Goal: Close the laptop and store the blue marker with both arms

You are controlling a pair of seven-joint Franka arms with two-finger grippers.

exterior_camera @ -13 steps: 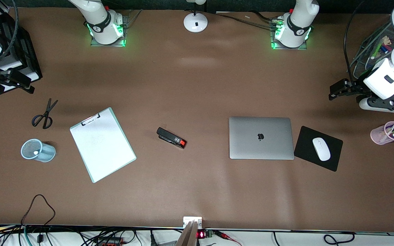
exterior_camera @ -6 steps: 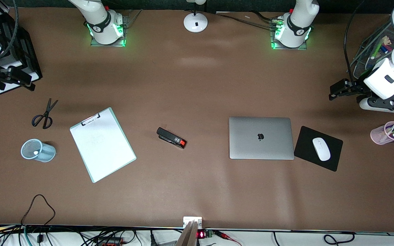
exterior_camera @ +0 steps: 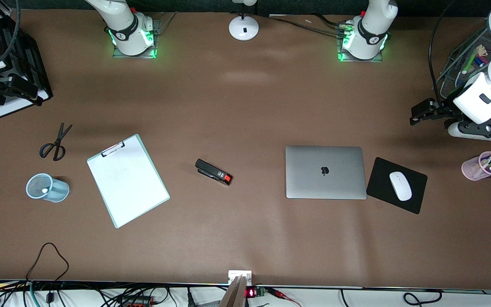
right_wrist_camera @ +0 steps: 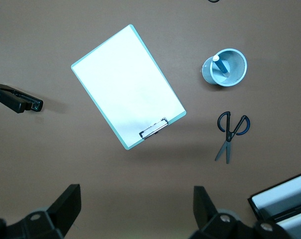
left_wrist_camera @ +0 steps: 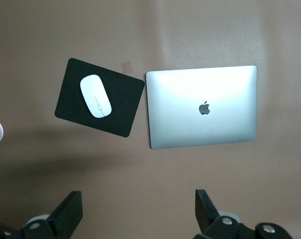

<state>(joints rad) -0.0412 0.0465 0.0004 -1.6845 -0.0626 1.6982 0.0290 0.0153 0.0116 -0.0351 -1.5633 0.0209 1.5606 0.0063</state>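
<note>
Laptop (exterior_camera: 325,172) lies shut; your left gripper (left_wrist_camera: 138,214) and right gripper (right_wrist_camera: 135,211) both hang spread, empty.

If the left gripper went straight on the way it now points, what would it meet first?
Likely bare table. The left gripper, open and empty, points down at the brown surface just short of the closed laptop and mouse pad. Nothing lies between the fingers, though its height is hard to judge.
</note>
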